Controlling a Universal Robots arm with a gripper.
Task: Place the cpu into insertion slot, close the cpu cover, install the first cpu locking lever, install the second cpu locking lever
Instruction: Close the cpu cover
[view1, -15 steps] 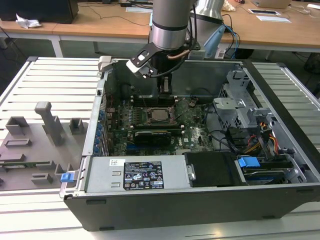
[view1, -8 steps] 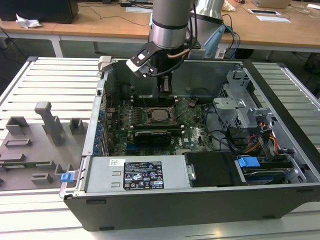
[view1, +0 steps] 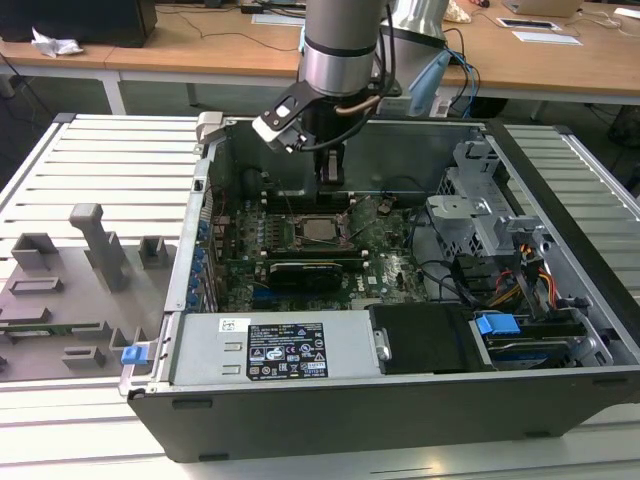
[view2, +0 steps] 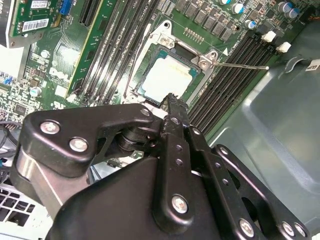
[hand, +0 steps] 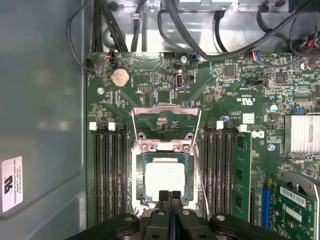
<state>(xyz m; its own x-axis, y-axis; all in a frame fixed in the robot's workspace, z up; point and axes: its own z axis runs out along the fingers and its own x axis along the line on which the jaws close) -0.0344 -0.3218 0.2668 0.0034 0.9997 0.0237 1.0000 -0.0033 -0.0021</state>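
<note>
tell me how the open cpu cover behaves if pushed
The cpu cover is a thin metal frame, so probably light and springy. It seems hinged beside the cpu, so a push would likely swing it, not slide it.

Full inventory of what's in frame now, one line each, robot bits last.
computer case: one, dark grey, open, on the slatted table
slatted table: one, pale grey, under the case
motherboard: one, green, inside the case
insertion slot: one, silvery frame, on the motherboard
cpu: one, silver-grey, lying in the insertion slot
cpu cover: one, silvery, flipped open off the slot
memory slots: two banks, black, either side of the slot
graphics card: one, black, beside the slot
power supply: one, grey, inside the case
fixtures: several, grey, on the table, the exterior view's left
arm: one, silver, reaching down into the case
gripper: one, black, fingers shut, tips hovering above the cpu
</note>
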